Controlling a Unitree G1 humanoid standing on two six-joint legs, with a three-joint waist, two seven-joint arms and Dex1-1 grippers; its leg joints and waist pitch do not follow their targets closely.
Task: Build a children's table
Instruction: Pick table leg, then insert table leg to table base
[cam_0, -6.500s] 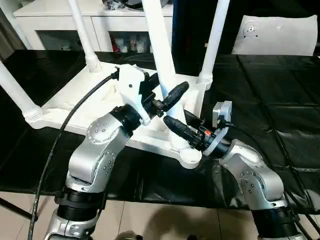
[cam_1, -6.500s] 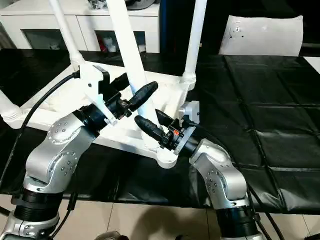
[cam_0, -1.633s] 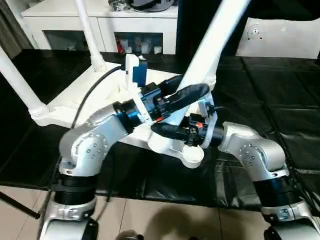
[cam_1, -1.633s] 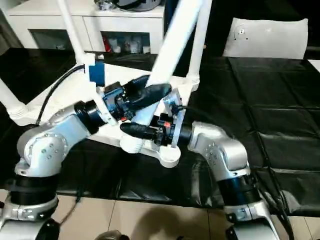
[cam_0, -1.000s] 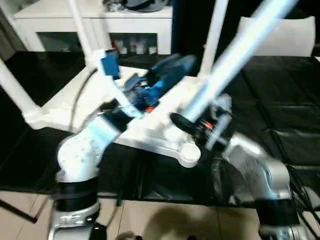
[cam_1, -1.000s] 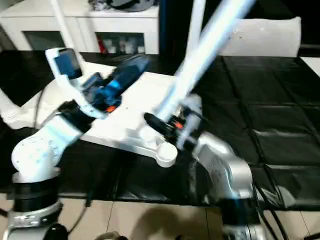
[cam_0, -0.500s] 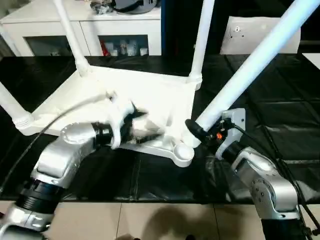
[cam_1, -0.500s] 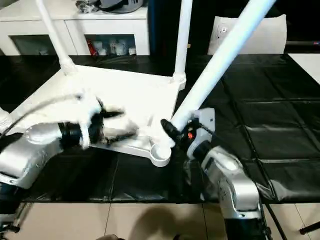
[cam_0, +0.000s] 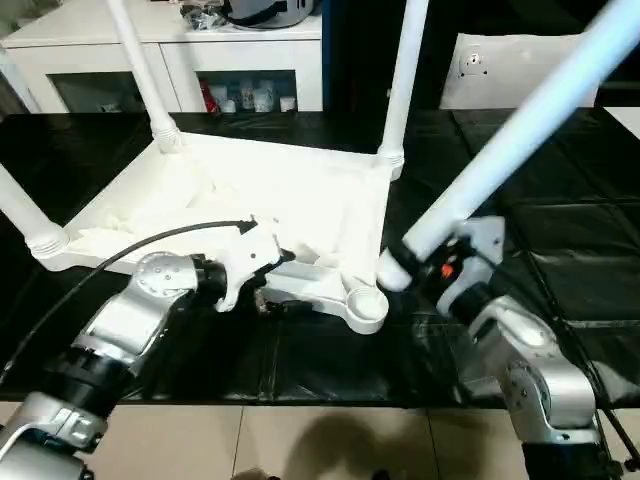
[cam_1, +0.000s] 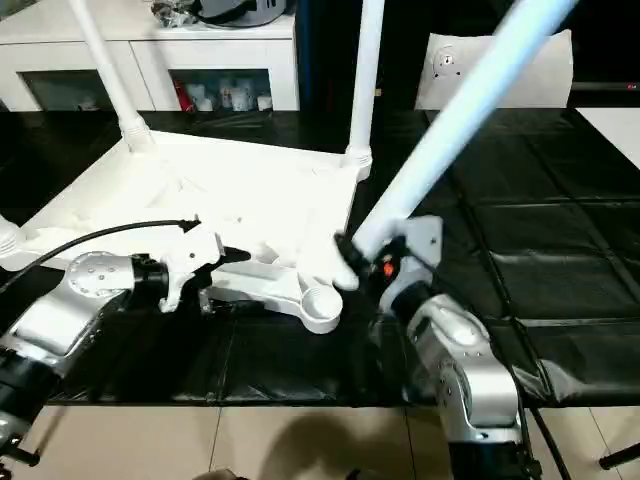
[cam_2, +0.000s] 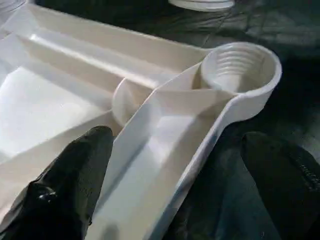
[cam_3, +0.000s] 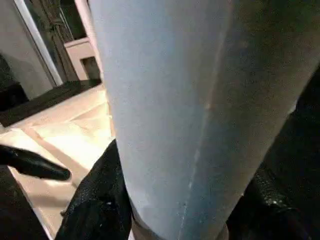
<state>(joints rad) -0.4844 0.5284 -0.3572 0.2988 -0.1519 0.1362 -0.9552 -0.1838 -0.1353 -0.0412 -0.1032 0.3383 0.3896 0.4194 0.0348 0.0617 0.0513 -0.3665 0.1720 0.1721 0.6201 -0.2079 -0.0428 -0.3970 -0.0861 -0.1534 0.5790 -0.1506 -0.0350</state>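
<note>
The children's table lies upside down: its white ribbed tabletop (cam_0: 300, 195) carries three upright legs, such as the back right one (cam_0: 404, 80). The near right corner socket (cam_0: 365, 305) is empty. A fourth white leg (cam_0: 500, 150) slants up to the right, and my right gripper (cam_0: 410, 268) is shut on its lower end just right of that socket. In the right wrist view the leg (cam_3: 190, 110) sits between black fingers (cam_3: 97, 205). My left gripper (cam_2: 180, 195) stands open, straddling the tabletop's front rim (cam_2: 165, 165) left of the socket (cam_2: 242, 67).
The black-covered work table (cam_0: 560, 250) extends to the right. A white glass-door cabinet (cam_0: 230, 60) stands behind it, and a white panel (cam_0: 510, 70) at the back right. A black cable (cam_0: 150, 245) runs along my left arm. Tiled floor (cam_0: 300, 440) lies below the table's near edge.
My left gripper has come to rest low at the tabletop's front rim. The held leg's lower end has shifted slightly to the right beside the empty socket.
</note>
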